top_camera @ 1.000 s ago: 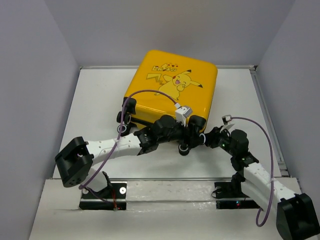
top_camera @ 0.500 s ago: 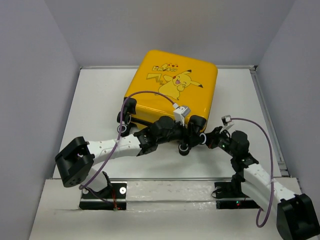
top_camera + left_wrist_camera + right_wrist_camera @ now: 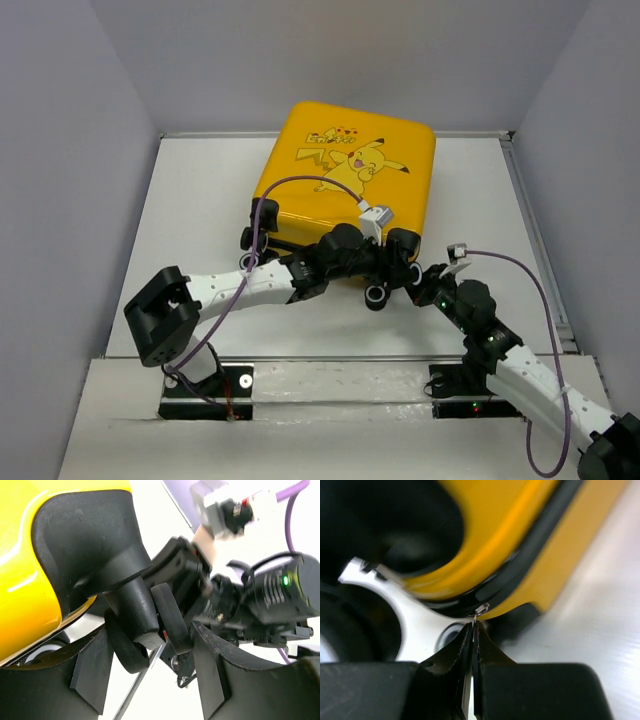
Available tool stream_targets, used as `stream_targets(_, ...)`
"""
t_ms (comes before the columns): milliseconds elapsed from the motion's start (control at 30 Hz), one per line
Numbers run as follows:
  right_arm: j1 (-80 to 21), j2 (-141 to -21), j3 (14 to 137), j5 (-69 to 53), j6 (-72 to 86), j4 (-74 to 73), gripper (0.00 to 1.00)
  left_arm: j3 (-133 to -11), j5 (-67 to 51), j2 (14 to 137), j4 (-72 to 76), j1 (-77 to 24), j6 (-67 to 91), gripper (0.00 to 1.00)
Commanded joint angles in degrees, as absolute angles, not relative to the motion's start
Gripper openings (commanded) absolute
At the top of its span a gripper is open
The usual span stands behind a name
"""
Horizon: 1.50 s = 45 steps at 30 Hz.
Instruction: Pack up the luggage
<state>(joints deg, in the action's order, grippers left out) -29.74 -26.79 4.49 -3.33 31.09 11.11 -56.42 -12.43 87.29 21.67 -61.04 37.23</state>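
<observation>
**mk:** ok, going left to right, what's where?

**jo:** The left arm (image 3: pixel 230 290) comes in from the lower left of the top view and stretches across the white table (image 3: pixel 200 200) to the near edge of the suitcase (image 3: pixel 345 190). The suitcase lies flat in the upper middle of the frame with its lid down and the Pikachu side up. It's turned a bit, and its wheels point toward the arms.

**mk:** is the left gripper actually holding anything?

**jo:** Looks like it. In the left wrist view, the left gripper (image 3: pixel 150 645) has its jaws standing apart. The black caster (image 3: pixel 132 610) at the suitcase's corner pokes down between them. The finger (image 3: pixel 90 675) on the left of that frame sits right against the wheel. The one on the right side of the frame presses against it. So it's clamped on the caster, not just straddling it.

**mk:** and over on the right?

**jo:** The right arm (image 3: pixel 520 365) comes up from the lower right of the top view. It meets the suitcase at its near right corner, just beside the left gripper. In the right wrist view, the right gripper (image 3: pixel 474 627) has its tips pinched together at bottom centre. They're nipping a tiny metal zip tab (image 3: pixel 481 608). The tab hangs off the black zip trim (image 3: pixel 530 560), which curves around the yellow shell through the middle of that frame. The right arm's wrist also shows up on the right of the left wrist view, with a green light (image 3: pixel 286 580) on.
</observation>
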Motion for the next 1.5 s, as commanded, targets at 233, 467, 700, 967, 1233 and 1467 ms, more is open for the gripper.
stream_targets(233,-60.2,-42.0,10.4,11.2,35.2,20.9,0.07,-70.8,-12.7,90.6,35.7,-58.2,38.4,0.63)
stream_targets(467,-77.7,-55.4,11.2,35.9,35.7,35.1,0.07,-74.4,-13.9,92.5,36.4,-54.6,42.1,0.63)
stream_targets(700,-82.5,-67.0,15.1,49.9,31.3,42.9,0.07,-79.8,-18.1,94.2,35.8,-52.5,43.9,0.65)
stream_targets(967,-73.9,-59.9,9.5,44.3,40.9,35.1,0.07,-76.2,-16.9,88.7,29.3,-52.8,39.2,0.93)
stream_targets(1233,-70.1,-46.1,10.2,46.5,40.4,21.5,0.07,-73.5,2.9,78.9,7.1,-55.1,22.2,0.99)
stream_targets(1467,-70.1,-34.7,8.8,44.4,41.7,11.5,0.25,-59.8,23.8,59.2,-20.5,-45.2,22.4,0.96)
